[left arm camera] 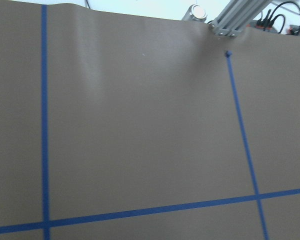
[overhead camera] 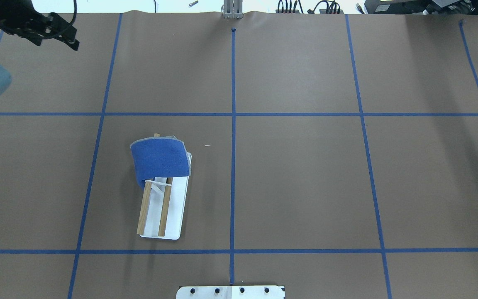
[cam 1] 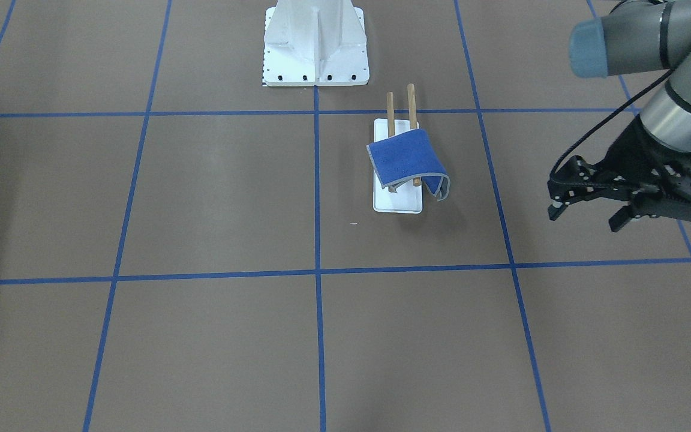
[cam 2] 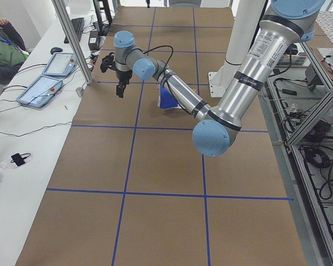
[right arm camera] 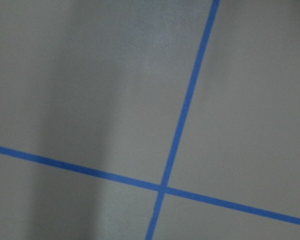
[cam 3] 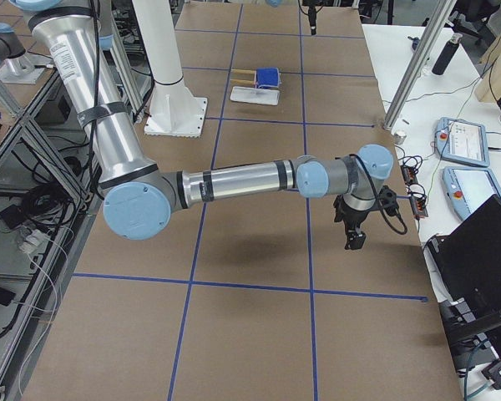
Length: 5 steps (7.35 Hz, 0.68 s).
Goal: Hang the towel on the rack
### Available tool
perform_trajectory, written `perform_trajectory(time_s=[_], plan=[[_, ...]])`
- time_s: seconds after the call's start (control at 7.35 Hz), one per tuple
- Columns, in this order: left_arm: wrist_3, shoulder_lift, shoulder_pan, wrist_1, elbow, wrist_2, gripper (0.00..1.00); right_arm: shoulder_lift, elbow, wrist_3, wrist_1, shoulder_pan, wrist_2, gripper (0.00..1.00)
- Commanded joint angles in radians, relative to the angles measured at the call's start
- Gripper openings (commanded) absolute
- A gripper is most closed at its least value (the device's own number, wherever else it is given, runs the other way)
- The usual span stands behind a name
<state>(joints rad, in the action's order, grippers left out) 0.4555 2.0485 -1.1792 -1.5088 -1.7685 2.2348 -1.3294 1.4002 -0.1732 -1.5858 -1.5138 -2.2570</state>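
The royal-blue towel (cam 1: 405,159) with a grey hem lies draped over one end of the rack's two wooden dowels (cam 1: 410,102); one side hangs down past the white base plate (cam 1: 396,203). The overhead view shows the towel (overhead camera: 160,160) on the far end of the rack (overhead camera: 176,216). My left gripper (cam 1: 585,217) is open and empty, raised well away from the rack toward my left side; it also shows at the far left corner in the overhead view (overhead camera: 62,35). My right gripper (cam 3: 351,238) shows only in the exterior right view, far from the rack; it is open.
A large white bolted pedestal (cam 1: 315,42) stands at the robot's side of the table. Blue tape lines (overhead camera: 233,124) grid the brown table. Tablets (cam 2: 41,88) and cables lie on the side bench, where a person sits.
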Motion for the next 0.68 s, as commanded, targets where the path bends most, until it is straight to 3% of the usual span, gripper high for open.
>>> perform_trajectory(time_s=[0.0, 0.14, 0.27, 0.54], plan=[[-0.383, -0.030, -0.127, 0.236, 0.065, 0.005, 0.99, -0.073, 0.043, -0.032, -0.006, -0.029, 0.008, 1.00], [-0.421, -0.033, -0.184, 0.321, 0.096, 0.006, 0.99, -0.080, 0.045, -0.032, -0.008, -0.032, 0.008, 1.00], [-0.423, -0.118, -0.212, 0.347, 0.092, -0.004, 0.99, -0.076, 0.045, -0.029, -0.011, -0.032, 0.008, 1.00], [-0.425, -0.250, -0.284, 0.217, 0.093, 0.008, 0.99, -0.082, 0.062, -0.019, -0.010, -0.034, 0.010, 1.00]])
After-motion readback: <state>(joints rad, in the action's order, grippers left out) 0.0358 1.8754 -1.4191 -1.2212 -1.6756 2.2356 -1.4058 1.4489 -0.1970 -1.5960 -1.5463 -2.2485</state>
